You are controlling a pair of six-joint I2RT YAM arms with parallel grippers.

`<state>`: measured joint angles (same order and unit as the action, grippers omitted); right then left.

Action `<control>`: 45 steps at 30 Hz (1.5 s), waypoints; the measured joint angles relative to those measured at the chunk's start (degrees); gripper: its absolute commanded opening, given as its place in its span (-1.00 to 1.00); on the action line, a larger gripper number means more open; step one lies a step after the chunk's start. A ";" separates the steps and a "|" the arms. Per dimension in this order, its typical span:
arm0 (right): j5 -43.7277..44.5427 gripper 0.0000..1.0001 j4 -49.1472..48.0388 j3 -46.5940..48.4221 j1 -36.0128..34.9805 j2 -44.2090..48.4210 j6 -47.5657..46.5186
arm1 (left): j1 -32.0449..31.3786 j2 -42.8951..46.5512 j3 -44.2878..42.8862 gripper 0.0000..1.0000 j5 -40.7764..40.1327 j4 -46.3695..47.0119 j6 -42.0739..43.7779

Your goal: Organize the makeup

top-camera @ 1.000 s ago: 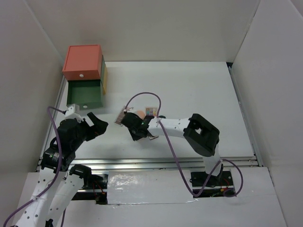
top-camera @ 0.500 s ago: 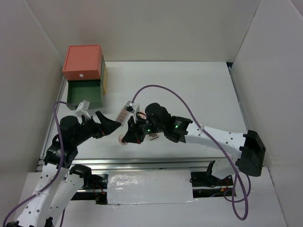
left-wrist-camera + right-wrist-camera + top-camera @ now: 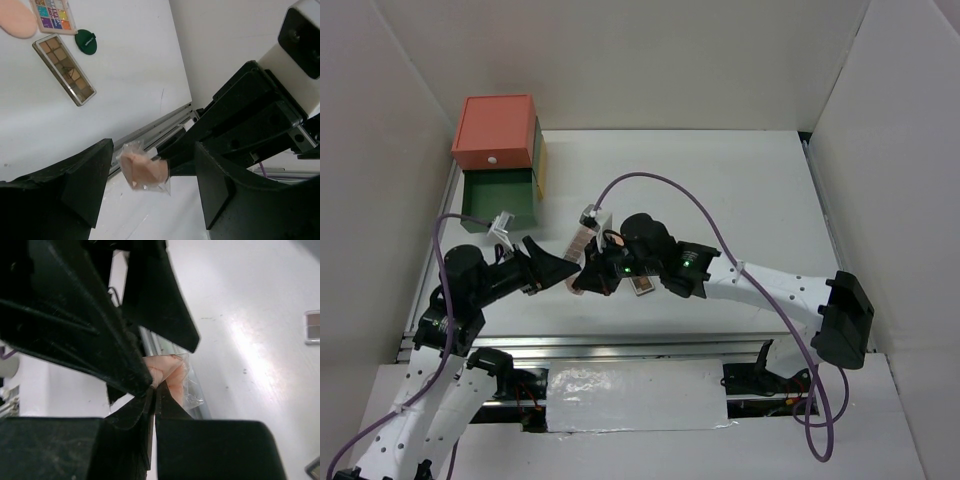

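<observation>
My right gripper is shut on a peach puff in a clear wrapper and holds it above the table's near left part. My left gripper is open, and the puff hangs between its two fingers without touching them. In the top view the left gripper and the right gripper meet tip to tip. On the table in the left wrist view lie a second peach puff, a multicolour palette, a brown palette and a dark green compact. The green tube is out of view.
The stacked drawer box stands at the back left, coral on top, with its green drawer pulled open. A pinkish palette lies beside the right wrist. The metal rail runs along the table's near edge.
The right arm has stretched left and carried the wrapped puff up to the left gripper. The left gripper has swung right, so its open jaws now stand around the puff.
</observation>
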<state>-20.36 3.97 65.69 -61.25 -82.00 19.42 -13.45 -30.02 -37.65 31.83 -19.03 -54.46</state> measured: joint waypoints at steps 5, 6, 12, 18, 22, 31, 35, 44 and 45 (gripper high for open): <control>5.57 -0.96 0.04 0.00 0.00 0.02 -0.02 | 0.02 -0.28 -0.07 0.48 -0.68 -1.25 -0.22; 6.38 -0.96 0.04 0.00 0.00 0.02 -0.04 | 0.00 -0.33 -0.07 0.47 -0.68 -1.40 -0.31; 7.74 -0.93 0.13 0.13 0.00 0.13 -0.37 | 0.00 -1.29 -0.07 0.48 -1.73 -2.12 -0.39; 7.43 -0.92 0.81 0.33 0.33 0.13 -0.76 | 0.00 -2.10 -0.07 0.18 -1.97 -2.14 -0.90; 6.60 -0.92 0.83 0.37 0.24 0.13 -0.85 | -0.11 -2.49 -0.09 -0.19 -2.60 -1.84 -1.29; 7.13 -0.79 1.40 1.05 0.26 0.02 -0.83 | -0.35 -2.95 -0.15 -1.00 -2.23 -0.15 -1.36; 6.95 0.47 0.92 1.07 0.26 0.00 -0.39 | -0.35 -2.95 -0.17 -1.00 -3.52 -0.68 -1.20; 7.28 1.00 -0.57 -0.74 0.09 3.30 -0.09 | -0.33 -4.28 -0.96 -1.00 -12.57 -2.84 -0.74; 8.09 1.00 -0.57 -1.42 0.09 4.39 0.04 | -0.33 -5.09 -1.44 -1.00 -14.29 -2.93 -0.66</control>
<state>-12.27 3.40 64.27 -61.17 -77.60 19.46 -13.78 -35.11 -39.09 17.54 -21.96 -55.11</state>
